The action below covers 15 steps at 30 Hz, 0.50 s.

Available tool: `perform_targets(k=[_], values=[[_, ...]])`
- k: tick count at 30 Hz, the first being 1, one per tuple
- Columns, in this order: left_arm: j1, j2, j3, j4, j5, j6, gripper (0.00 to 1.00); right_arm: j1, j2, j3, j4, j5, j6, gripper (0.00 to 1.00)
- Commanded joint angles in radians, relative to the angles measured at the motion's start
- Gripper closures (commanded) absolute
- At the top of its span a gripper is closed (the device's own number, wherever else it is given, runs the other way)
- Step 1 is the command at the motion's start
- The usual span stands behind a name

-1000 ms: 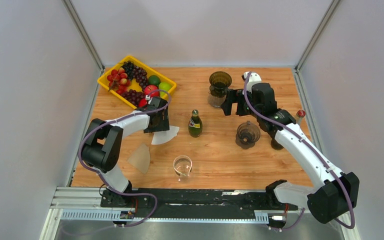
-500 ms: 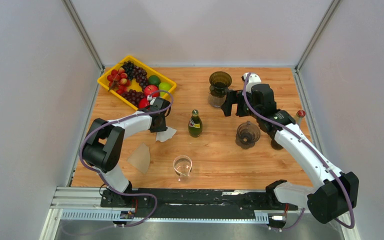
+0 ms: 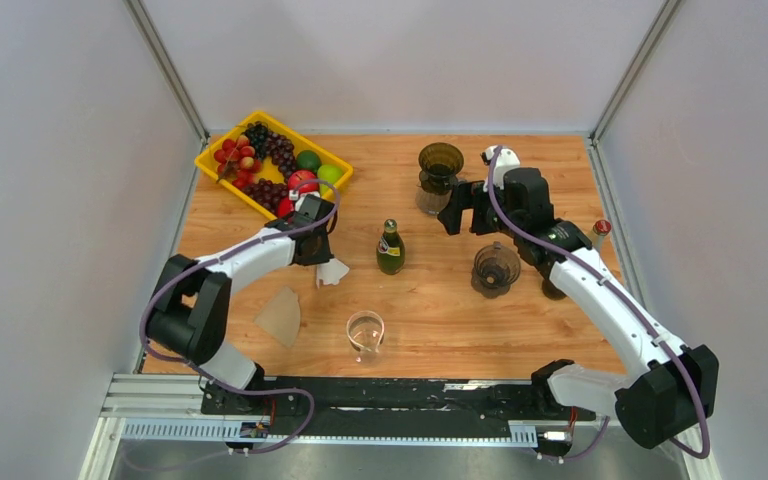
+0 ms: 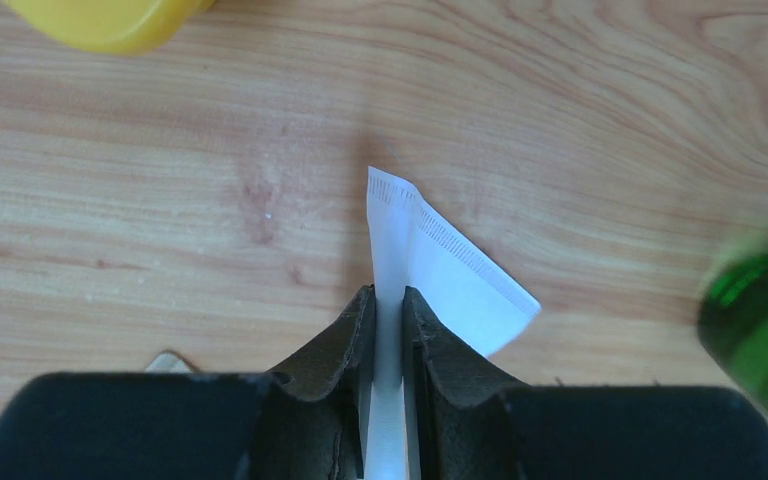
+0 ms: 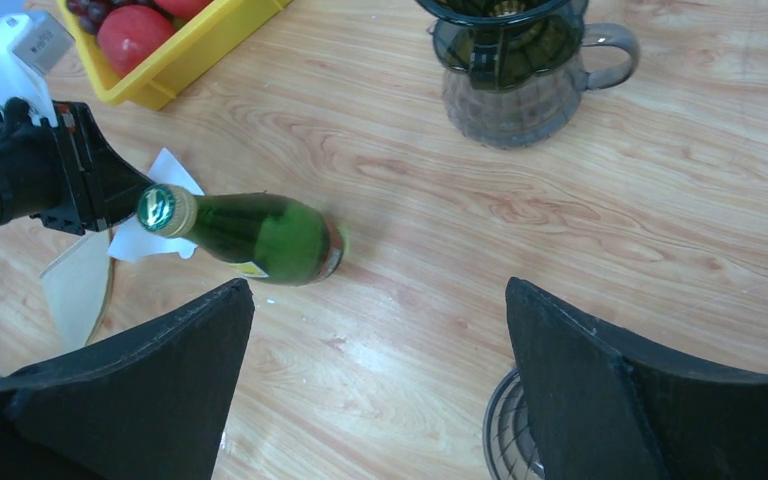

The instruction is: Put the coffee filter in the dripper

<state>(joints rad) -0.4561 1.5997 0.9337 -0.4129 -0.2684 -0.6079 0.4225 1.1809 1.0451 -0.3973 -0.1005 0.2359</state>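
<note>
A white paper coffee filter (image 4: 447,272) is pinched upright between my left gripper's (image 4: 388,300) fingers, its free end fanning out over the wood. From above, that gripper (image 3: 317,250) and the filter (image 3: 335,271) sit just left of the green bottle (image 3: 390,248). One dark dripper (image 3: 440,160) rests on a glass carafe (image 5: 510,100) at the back. Another dark dripper (image 3: 496,268) stands alone on the table. My right gripper (image 3: 465,214) hovers between these two, open and holding nothing (image 5: 378,290).
A brown paper filter (image 3: 280,316) lies flat near the left arm. A drinking glass (image 3: 365,332) stands toward the front. A yellow fruit tray (image 3: 218,172) is at the back left, and a small red-capped bottle (image 3: 601,229) at the right.
My left gripper has closed on the white filter, which folded up narrower between the fingers. The left arm shifted slightly; the right arm barely moved.
</note>
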Motion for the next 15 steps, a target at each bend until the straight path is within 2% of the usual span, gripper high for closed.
perform_targets(k=[1, 8, 15], values=[[-0.003, -0.152, -0.023, 0.008, 0.019, -0.031, 0.77, -0.004, -0.051, -0.013, 0.079, -0.108, 0.031, 0.01], [-0.003, -0.393, -0.076, 0.051, 0.052, -0.041, 0.78, -0.003, -0.111, -0.036, 0.147, -0.257, 0.059, 0.01], [-0.003, -0.677, -0.119, 0.172, 0.185, -0.049, 0.78, 0.005, -0.184, -0.086, 0.306, -0.491, 0.151, 0.02]])
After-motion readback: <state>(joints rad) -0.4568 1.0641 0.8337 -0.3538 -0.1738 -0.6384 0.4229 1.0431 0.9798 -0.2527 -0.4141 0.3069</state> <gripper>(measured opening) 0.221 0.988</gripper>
